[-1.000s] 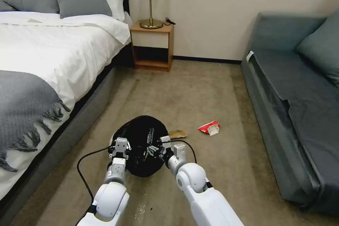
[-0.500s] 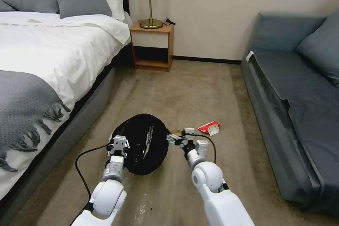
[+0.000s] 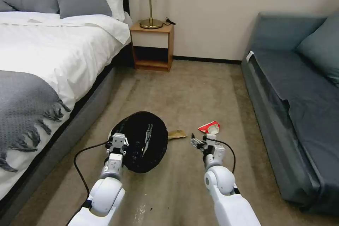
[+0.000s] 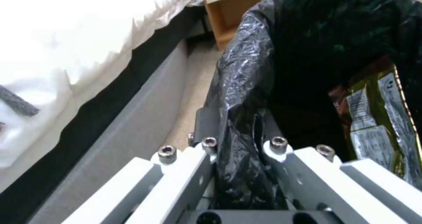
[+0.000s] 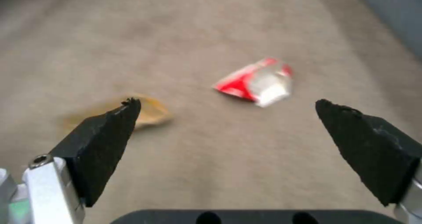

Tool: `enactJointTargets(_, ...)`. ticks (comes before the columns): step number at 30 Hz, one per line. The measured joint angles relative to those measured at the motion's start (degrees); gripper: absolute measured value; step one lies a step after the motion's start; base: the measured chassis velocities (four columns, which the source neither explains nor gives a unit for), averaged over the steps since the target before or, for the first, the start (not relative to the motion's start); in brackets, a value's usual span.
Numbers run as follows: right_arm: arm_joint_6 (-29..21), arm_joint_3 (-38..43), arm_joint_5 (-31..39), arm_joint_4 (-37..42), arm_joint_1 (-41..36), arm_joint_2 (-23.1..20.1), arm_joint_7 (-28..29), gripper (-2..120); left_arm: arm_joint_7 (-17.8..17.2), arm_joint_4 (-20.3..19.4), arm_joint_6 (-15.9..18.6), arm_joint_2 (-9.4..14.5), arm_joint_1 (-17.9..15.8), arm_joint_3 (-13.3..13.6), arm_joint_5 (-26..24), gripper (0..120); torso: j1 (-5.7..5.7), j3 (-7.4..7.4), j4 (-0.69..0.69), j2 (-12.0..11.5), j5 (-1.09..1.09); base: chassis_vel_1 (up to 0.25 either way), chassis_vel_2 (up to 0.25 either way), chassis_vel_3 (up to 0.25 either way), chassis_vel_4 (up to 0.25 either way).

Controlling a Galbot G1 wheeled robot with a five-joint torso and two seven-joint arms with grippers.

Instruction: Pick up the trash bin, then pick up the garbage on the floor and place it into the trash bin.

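The left gripper (image 3: 118, 143) is clamping its fingers (image 4: 206, 125) on the bag-lined rim of the trash bin (image 3: 144, 141), holding it lifted and tilted just beside the bed (image 3: 53, 53). In the left wrist view a yellow-black wrapper (image 4: 378, 118) is lying inside the black bag (image 4: 246, 95).

The change is on the other side. A second ago the right gripper (image 3: 198, 142) was over the mouth of the bin; now it is swinging out to the right and hanging above the floor (image 3: 197, 88), its fingers (image 5: 105, 131) spread wide and holding nothing. That suggests a drop into the bin is just done and the arm is lining up for another piece.

Two pieces are waiting on the carpet. The crumpled brown paper (image 3: 176, 134) is lying just beside the bin's far edge. The red-white packet (image 3: 209, 127) is lying a little farther right, close ahead of the open fingers and, in the right wrist view, roughly between them (image 5: 257, 82). It looks like the likelier target, though that is a judgement from the gripper's heading alone.
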Motion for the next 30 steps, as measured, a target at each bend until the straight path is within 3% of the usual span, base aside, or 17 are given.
enactJointTargets(10,2.89,4.37,-0.49,-4.87,-0.47,-0.42,-0.21,100,-0.01,0.00,-0.92,-0.08,1.65,-0.77,0.25,4,0.00,0.00,0.00,0.00,0.00,0.000,0.000,0.000,0.000)
enactJointTargets(30,4.38,7.47,5.14,-5.07,-0.69,-1.87,-4.80,100,-0.06,-0.12,-1.34,-0.49,2.42,-1.03,0.91,4,0.00,0.00,0.00,0.00,-0.01,0.000,0.000,0.000,0.000)
